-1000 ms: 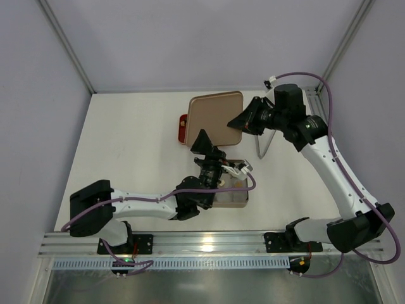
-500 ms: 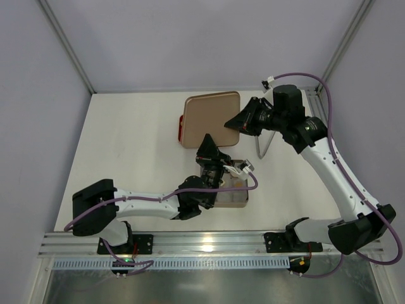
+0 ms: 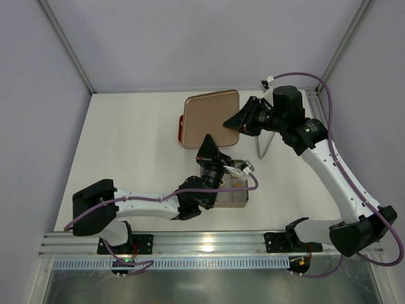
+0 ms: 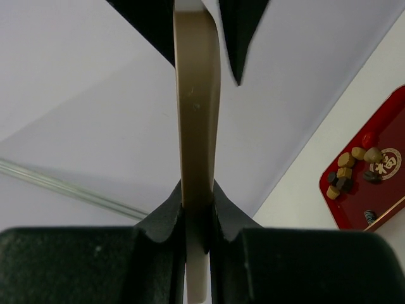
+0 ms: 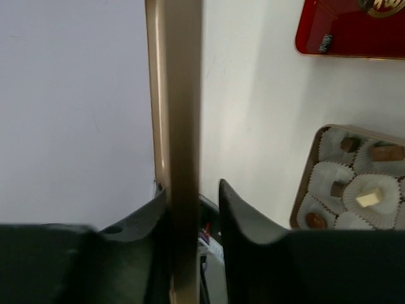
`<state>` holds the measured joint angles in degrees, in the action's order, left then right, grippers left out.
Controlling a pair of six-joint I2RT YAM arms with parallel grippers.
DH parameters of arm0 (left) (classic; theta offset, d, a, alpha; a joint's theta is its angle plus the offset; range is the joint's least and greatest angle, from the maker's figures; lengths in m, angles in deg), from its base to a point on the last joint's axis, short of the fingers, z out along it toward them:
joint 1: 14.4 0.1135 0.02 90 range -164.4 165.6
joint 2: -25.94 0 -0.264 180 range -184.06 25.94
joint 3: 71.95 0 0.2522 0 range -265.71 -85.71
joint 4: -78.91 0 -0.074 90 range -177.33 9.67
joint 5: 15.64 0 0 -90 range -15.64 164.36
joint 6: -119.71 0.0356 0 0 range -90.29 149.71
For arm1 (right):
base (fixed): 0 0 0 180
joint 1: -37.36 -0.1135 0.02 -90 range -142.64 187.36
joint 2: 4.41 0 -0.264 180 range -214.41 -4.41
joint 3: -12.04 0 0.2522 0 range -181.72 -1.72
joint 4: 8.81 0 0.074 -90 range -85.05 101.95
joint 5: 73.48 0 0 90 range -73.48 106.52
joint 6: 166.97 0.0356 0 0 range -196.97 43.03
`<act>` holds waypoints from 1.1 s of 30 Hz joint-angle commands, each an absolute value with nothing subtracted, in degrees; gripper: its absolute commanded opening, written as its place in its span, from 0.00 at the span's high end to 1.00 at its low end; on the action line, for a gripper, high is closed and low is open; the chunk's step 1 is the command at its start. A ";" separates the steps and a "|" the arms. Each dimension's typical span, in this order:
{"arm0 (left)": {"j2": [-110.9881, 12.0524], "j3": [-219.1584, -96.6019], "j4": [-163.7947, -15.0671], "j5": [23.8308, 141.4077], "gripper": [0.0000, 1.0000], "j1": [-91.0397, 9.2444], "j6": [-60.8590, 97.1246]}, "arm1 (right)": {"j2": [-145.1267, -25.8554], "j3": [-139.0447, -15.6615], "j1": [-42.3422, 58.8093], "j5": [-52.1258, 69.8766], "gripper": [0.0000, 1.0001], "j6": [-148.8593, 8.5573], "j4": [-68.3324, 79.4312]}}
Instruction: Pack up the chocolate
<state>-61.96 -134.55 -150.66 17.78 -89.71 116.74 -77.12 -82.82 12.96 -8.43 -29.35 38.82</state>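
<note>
A flat tan lid (image 3: 212, 117) hangs in the air over the back of the table. My left gripper (image 3: 206, 149) is shut on its near edge, the lid (image 4: 197, 107) pinched between both pads. My right gripper (image 3: 243, 121) straddles the right edge; its jaws stand open, one finger (image 5: 237, 212) clear of the lid (image 5: 176, 126). Several loose pieces of chocolate (image 4: 347, 177) lie on a red tray (image 4: 380, 196). More chocolate (image 5: 370, 197) sits in white paper cups in the tan box (image 5: 305, 183).
The red tray (image 3: 182, 130) lies partly under the lid. The box (image 3: 234, 195) sits near the front, below my left wrist. A clear upright stand (image 3: 264, 144) is right of the lid. White walls enclose the table on three sides.
My left gripper has closed on the lid's near edge. My right gripper's jaws have parted from the lid. The lid has shifted slightly left.
</note>
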 commanded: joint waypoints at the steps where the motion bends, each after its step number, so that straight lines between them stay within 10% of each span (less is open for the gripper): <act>1: -58.36 -136.42 -156.51 17.58 1.00 -90.07 113.57 | -76.22 -84.24 12.31 -5.04 0.63 -32.84 38.97; 13: -53.17 -138.17 -136.49 14.59 1.00 -91.04 94.51 | -73.50 -86.97 12.31 5.44 0.14 -38.38 34.93; 24: -43.24 -154.78 -78.51 32.76 1.00 -84.03 35.74 | -66.99 -86.36 13.37 19.32 0.10 -43.21 34.66; 33: -39.45 -156.47 -71.93 66.76 1.00 -67.15 -3.71 | -63.12 -76.26 14.77 18.72 0.09 -43.30 32.73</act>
<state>-40.39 -156.32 -74.38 50.28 -70.82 17.09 -63.65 -78.91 14.29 17.66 -41.96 34.67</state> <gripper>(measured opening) 0.123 0.909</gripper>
